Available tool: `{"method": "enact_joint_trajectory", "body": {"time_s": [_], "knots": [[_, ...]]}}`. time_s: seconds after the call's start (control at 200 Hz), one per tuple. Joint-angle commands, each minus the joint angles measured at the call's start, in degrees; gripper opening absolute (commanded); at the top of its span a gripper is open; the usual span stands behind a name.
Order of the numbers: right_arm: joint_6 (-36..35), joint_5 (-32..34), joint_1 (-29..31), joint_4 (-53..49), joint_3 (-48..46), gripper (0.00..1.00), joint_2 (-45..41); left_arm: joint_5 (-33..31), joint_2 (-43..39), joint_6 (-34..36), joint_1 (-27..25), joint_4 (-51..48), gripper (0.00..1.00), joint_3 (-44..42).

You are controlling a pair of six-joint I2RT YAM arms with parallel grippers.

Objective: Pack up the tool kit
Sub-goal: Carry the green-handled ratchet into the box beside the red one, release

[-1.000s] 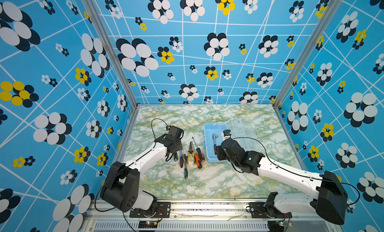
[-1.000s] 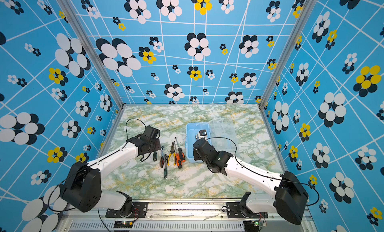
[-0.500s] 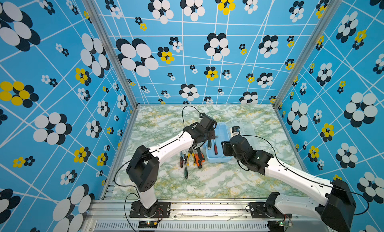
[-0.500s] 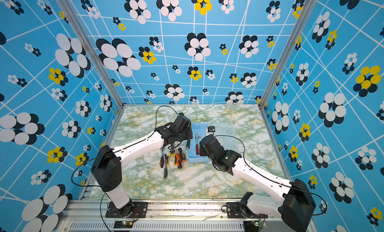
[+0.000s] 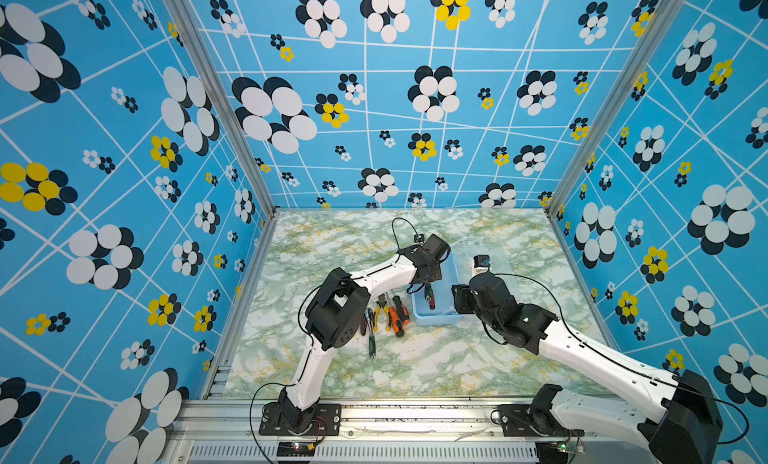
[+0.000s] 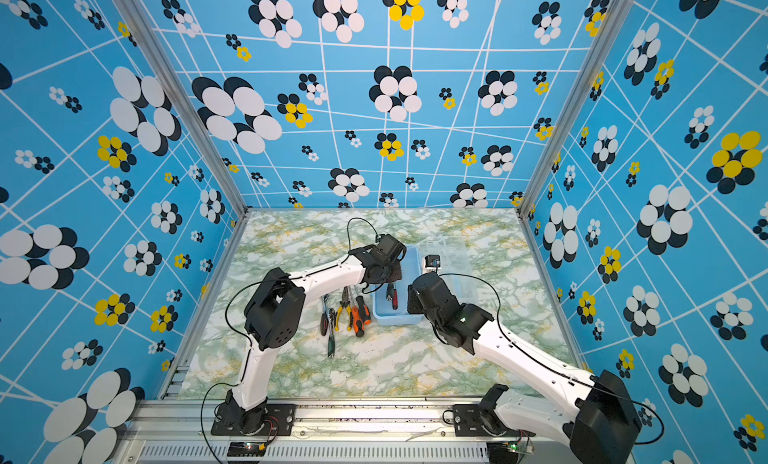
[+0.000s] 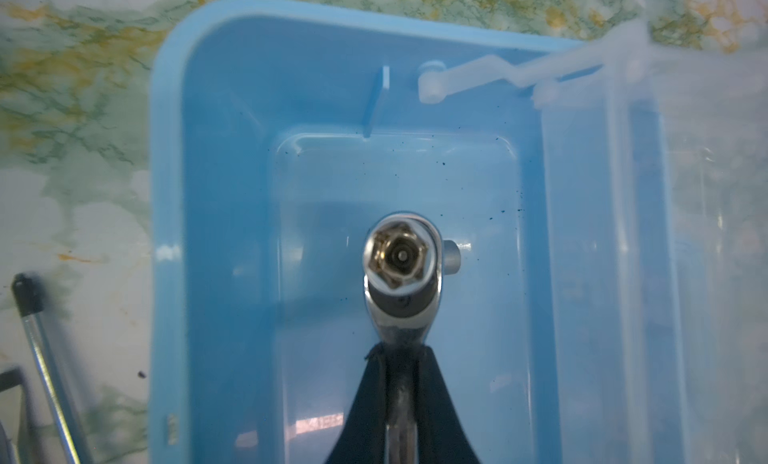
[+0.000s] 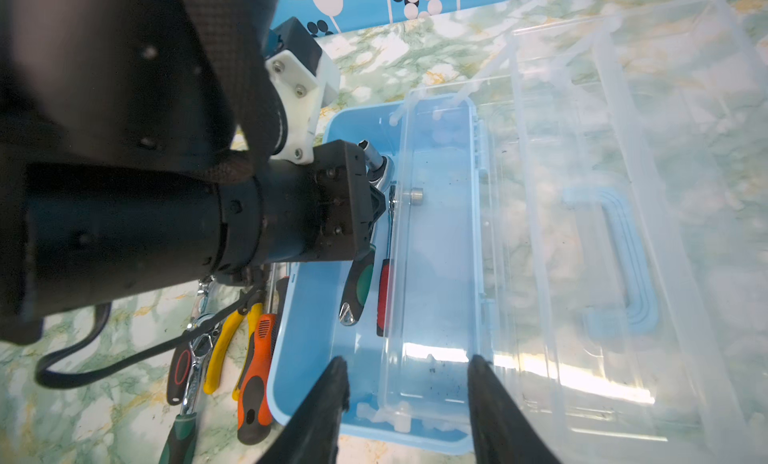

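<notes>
The tool kit's light-blue box [image 5: 434,318] [image 6: 395,318] stands open, its clear lid [image 8: 623,191] with the blue handle [image 8: 623,258] folded flat beside it. A clear inner tray [image 8: 436,254] sits raised over one side of the box. My left gripper [image 7: 401,358] [image 8: 376,191] hangs above the box, shut on the chrome shaft of a green-handled ratchet wrench [image 8: 357,287], whose head [image 7: 401,254] points into the box. A red-handled ratchet [image 8: 384,291] lies on the box floor. My right gripper [image 8: 407,383] [image 5: 459,299] is open and empty at the box's near end.
On the marble table [image 5: 415,370] left of the box lie yellow-handled pliers [image 5: 380,312] [image 8: 226,341], an orange-black screwdriver [image 5: 399,316] [image 8: 255,366], a red-black-handled ratchet [image 8: 178,370] and a green-handled tool [image 5: 371,341]. Patterned walls close in three sides.
My left arm has swung from the row of tools on the table to above the box, carrying the green-handled ratchet. My right gripper has drawn back a little toward the box's near right side.
</notes>
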Motion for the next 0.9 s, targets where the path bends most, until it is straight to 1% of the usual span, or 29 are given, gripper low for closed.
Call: {"method": "enact_joint_trajectory", "body": {"time_s": [0.0,0.155,0.215,0.28,0.31,0.445,0.525,0.62,0.72,0.835,0.895], "knots": [[-0.41,-0.45,-0.42,-1.11,-0.87,0.51,-1.15,-1.55,1.68,-0.97,0.39,-1.76,0.00,2.46],[-0.24,-0.53,-0.44,-1.44,-0.81,0.54,-1.23,-0.84,2.94,-0.67,0.73,-1.76,0.00,2.75],[-0.24,-0.62,-0.44,-1.71,-0.66,0.55,-1.22,-0.45,3.00,-0.62,0.81,-1.63,0.08,2.69],[-0.19,-0.80,-0.45,-1.92,-0.24,0.57,-1.23,-0.47,2.79,-0.32,1.03,-1.62,0.22,2.51],[-0.24,-0.88,-0.44,-2.15,0.10,0.57,-1.21,-0.41,2.64,-0.14,1.04,-1.63,0.24,2.43],[-0.40,-1.52,-0.44,-2.56,1.20,0.58,-1.32,-0.29,1.04,1.07,1.58,-1.02,0.29,1.92],[-1.03,-2.21,-0.44,-3.13,2.35,0.58,-1.06,-0.04,-0.51,2.62,1.71,-0.10,0.29,1.45],[-2.18,-3.44,-0.45,-4.37,4.54,0.57,-0.38,-0.06,-3.54,5.17,1.53,1.36,0.30,0.03],[-3.24,-4.68,-0.17,-5.35,6.77,0.56,0.33,-1.40,-8.11,7.72,1.43,1.76,0.31,-2.83],[-4.13,-5.17,1.37,-6.45,9.14,0.56,1.68,-5.50,-15.80,10.15,1.43,2.14,0.34,-10.18],[-4.53,-4.10,3.10,-6.63,9.99,0.56,2.72,-7.80,-20.48,10.88,1.44,2.95,0.39,-15.23]]}}
